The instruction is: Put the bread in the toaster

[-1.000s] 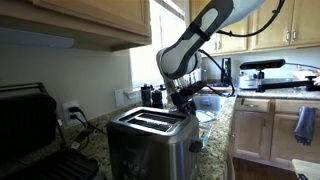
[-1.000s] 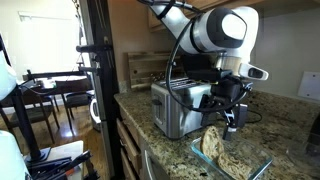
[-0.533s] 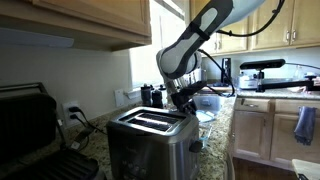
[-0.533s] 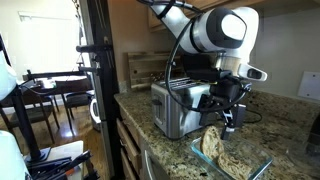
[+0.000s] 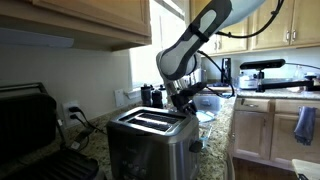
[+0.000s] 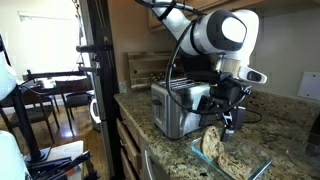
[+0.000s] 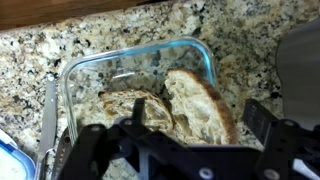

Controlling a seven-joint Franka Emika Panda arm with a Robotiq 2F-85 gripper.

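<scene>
The brushed-steel toaster stands on the granite counter, its two slots facing up. The bread is a golden-crusted slice that leans upright in a clear glass dish beside the toaster. Another slice lies next to it. My gripper hangs just above the dish, open. Its dark fingers stand on either side of the slice without touching it. Part of the toaster's steel side shows at the right edge of the wrist view.
A black hinged grill press sits at the counter's near end. Wooden cabinets hang above the toaster. A blue lid lies beside the dish. A black stand rises at the counter's edge, and a blue towel hangs on the far cabinets.
</scene>
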